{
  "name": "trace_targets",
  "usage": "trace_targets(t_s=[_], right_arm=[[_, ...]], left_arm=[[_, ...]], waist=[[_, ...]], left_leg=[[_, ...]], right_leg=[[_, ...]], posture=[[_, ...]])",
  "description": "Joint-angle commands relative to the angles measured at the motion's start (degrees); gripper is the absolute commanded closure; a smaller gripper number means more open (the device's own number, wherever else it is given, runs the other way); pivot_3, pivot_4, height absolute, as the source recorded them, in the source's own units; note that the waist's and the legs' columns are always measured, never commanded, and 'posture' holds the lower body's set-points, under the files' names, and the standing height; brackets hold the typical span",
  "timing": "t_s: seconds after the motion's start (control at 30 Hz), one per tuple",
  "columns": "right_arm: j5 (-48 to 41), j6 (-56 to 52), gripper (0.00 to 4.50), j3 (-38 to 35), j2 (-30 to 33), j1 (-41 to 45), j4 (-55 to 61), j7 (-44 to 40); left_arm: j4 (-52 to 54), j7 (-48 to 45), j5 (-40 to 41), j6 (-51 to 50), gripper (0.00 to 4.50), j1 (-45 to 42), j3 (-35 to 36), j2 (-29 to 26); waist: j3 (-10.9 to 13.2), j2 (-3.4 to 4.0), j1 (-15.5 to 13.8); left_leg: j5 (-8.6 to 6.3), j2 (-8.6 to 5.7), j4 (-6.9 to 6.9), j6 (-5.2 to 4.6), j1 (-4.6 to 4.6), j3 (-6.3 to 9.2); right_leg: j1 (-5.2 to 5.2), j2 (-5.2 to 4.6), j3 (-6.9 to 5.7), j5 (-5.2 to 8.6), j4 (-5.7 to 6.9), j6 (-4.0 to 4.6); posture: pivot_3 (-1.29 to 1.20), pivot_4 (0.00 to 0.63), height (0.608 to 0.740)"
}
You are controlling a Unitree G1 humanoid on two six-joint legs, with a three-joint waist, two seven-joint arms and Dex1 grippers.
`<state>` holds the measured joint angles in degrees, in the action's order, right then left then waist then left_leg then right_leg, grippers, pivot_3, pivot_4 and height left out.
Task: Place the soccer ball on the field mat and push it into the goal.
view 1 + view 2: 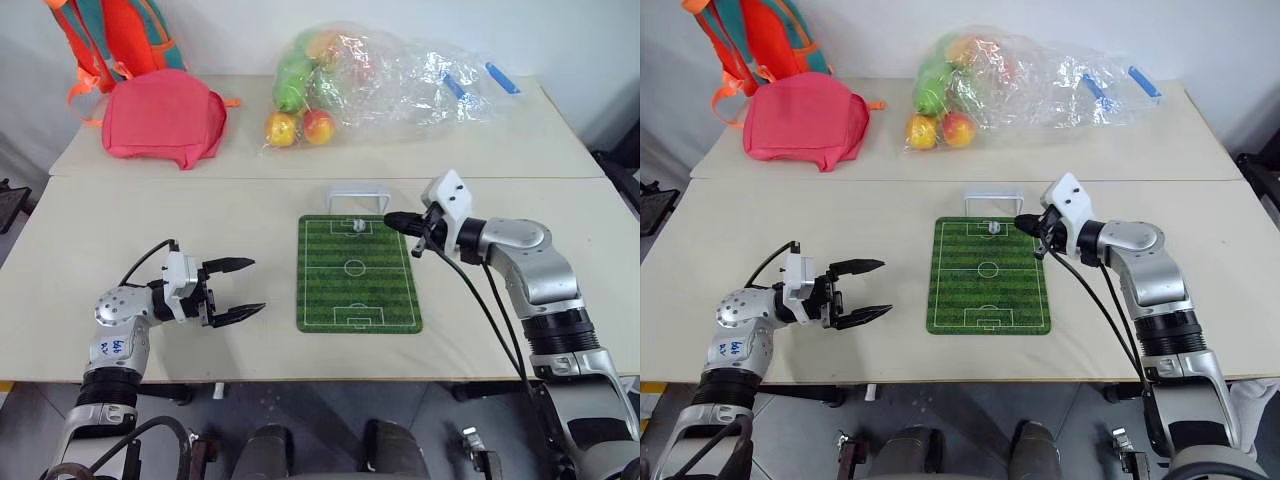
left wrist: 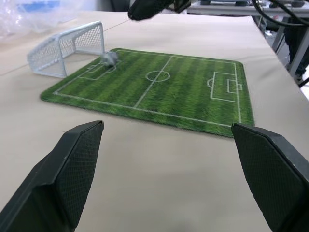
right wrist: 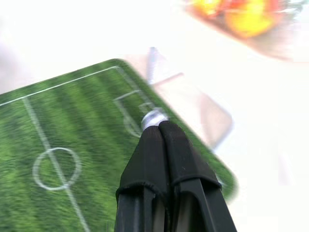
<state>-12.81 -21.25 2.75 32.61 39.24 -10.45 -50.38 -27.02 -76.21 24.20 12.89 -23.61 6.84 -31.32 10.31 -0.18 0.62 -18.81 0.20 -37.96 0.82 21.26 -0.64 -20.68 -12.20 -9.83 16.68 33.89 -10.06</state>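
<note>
The soccer ball lay at the field mat's far edge before the goal. Right gripper pressed together beside it; left gripper spread, near the desk's front edge.

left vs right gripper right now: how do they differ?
The left gripper has its fingers spread wide; the right gripper has its fingers pressed together. The left gripper sits over bare table, well off the field mat; the right gripper reaches over the mat's far right edge, close to the soccer ball in front of the goal. Both have black fingers, point inward toward the mat, and hold nothing.
</note>
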Motion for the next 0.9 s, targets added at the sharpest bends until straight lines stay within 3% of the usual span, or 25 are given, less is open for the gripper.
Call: trace_targets(t_s=[0.03,0.17,0.43,0.53,0.67,0.9], right_arm=[[-1.7,0.2,4.48,-3.5,1.0,0.9,4.6,0.9],[-2.9,1.3,4.48,-6.5,3.6,-1.0,5.5,-0.7],[-7.0,6.6,4.48,-13.9,13.0,-17.5,2.6,-12.2],[-11.6,8.7,3.94,-18.2,14.2,-22.7,-0.5,-18.3],[-13.0,12.8,2.52,-20.4,16.0,-25.0,-6.0,-24.9],[-13.6,18.6,0.19,-20.8,16.8,-21.7,-13.2,-31.8]], left_arm=[[-1.7,-0.1,-0.4,1.5,0.0,-2.1,0.8,-0.5],[-4.3,-0.1,-0.9,2.8,0.0,-4.6,0.6,0.0],[-8.4,1.3,1.1,2.2,0.0,-3.7,4.6,-0.7],[-10.8,2.3,2.4,1.8,0.0,-3.3,7.4,-0.8],[-12.0,2.5,3.3,2.3,0.0,-3.4,9.8,-1.0],[-11.9,-1.1,2.3,1.3,0.0,-1.2,9.2,-2.6]], waist=[[0.0,0.0,0.3],[0.0,0.0,0.8],[0.0,-0.02,0.7],[0.0,-0.02,0.9],[0.0,-0.03,1.0],[0.0,-0.03,1.0]], left_leg=[[0.0,0.0,0.0,0.0,-0.01,0.0],[0.0,0.0,-0.01,0.0,0.0,0.01],[-0.04,-0.02,0.02,-0.06,0.01,-0.01],[-0.04,-0.01,0.0,-0.06,-0.04,-0.08],[-0.03,0.01,-0.05,-0.06,-0.11,-0.16],[-0.03,0.01,-0.08,-0.06,-0.12,-0.14]], right_leg=[[0.0,0.0,0.0,0.0,0.01,0.0],[0.01,0.0,0.0,0.0,0.01,0.0],[0.04,0.0,-0.01,-0.01,-0.06,-0.02],[0.05,-0.01,0.04,-0.01,-0.04,-0.02],[0.07,-0.01,0.13,-0.01,-0.01,-0.02],[0.09,-0.01,0.14,-0.02,0.0,-0.03]], posture=[[0.0,0.15,0.74],[0.0,0.15,0.74],[0.0,0.15,0.74],[0.0,0.15,0.74],[0.0,0.15,0.74],[0.0,0.15,0.74]])
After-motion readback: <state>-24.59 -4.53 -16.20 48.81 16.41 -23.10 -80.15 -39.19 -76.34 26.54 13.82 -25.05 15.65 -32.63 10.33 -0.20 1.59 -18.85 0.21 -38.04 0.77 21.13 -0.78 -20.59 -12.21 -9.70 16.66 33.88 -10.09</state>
